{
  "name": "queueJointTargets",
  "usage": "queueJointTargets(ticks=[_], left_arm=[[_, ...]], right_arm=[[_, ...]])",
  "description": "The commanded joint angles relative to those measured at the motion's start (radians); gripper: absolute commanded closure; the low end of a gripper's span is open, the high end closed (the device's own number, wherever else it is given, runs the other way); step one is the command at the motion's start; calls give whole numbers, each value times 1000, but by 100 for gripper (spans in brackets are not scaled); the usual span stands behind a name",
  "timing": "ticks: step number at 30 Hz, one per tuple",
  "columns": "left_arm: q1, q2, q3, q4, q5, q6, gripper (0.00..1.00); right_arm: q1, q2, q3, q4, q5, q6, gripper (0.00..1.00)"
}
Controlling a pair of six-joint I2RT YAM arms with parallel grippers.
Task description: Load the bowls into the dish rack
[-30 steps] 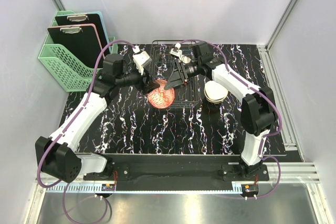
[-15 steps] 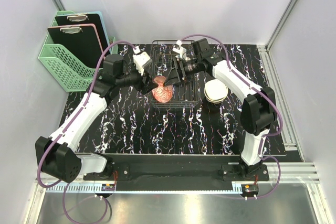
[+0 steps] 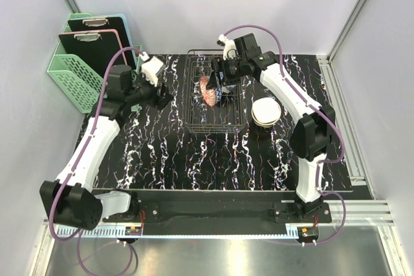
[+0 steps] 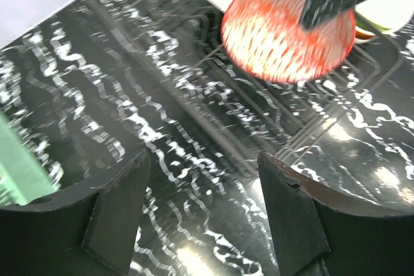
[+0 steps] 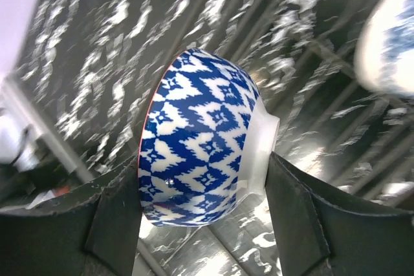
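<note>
Right jaws pinch the blue-patterned bowl (image 5: 200, 140) on edge over the dish rack (image 3: 223, 116), and I see my left jaws spread and empty above the counter (image 3: 162, 150), left of it.

Dark wire dish rack (image 3: 213, 117), rectangular, standing level. On edge over its far half: blue-and-white patterned bowl (image 5: 207, 159), orange-red inside. Close beside it: second blue-patterned bowl (image 5: 396, 43). Just right of the rack: stacked bowls (image 3: 265, 112), cream-white uppermost.
</note>
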Motion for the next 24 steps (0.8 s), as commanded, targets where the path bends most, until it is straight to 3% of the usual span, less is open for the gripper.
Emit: queueJointTargets(ticks=[1, 8, 24], left_arm=[[51, -65, -3, -19, -44, 28, 28], [126, -116, -81, -28, -29, 41, 28], [186, -177, -164, -52, -32, 77, 28]], right_arm=[[11, 26, 155, -4, 215, -32, 100], [54, 85, 276, -1, 343, -80, 100], [143, 228, 427, 98, 624, -205, 100]])
